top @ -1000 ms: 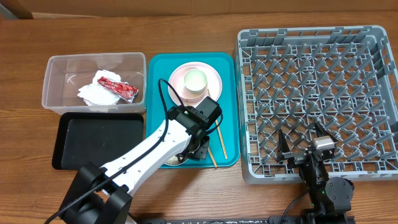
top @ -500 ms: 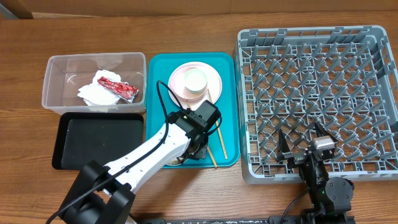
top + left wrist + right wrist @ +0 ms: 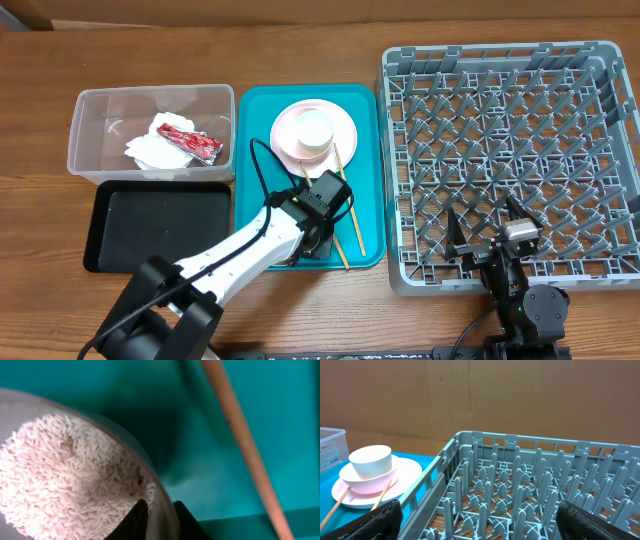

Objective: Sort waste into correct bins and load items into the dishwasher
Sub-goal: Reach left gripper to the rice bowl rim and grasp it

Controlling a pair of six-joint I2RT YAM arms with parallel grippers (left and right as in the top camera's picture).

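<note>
— Where is the left gripper (image 3: 160,515)?

— Low over the near end of the teal tray (image 3: 250,110). Its fingers straddle the rim of the bowl (image 3: 120,442), one inside and one outside, drawn narrow but not yet pinching the wall between them.

— And what is in the bowl?

— White rice (image 3: 65,480), heaped in it. A chopstick (image 3: 245,445) lies on the tray just beside the bowl, apart from it.

— The right gripper (image 3: 488,232)?

— Spread wide with nothing in it, over the near edge of the grey dish rack (image 3: 520,130). No dishes stand among the pegs.

— The other dishes?

— At the far end of the tray the white cup (image 3: 315,127) sits on the pink plate (image 3: 285,140).

— And the waste?

— The red wrapper (image 3: 188,141) and the white tissue (image 3: 150,152) lie together in the clear tub (image 3: 150,95), to the left of the tray. The black tray (image 3: 160,225) rests on the desk (image 3: 300,50) in front of the tub.
</note>
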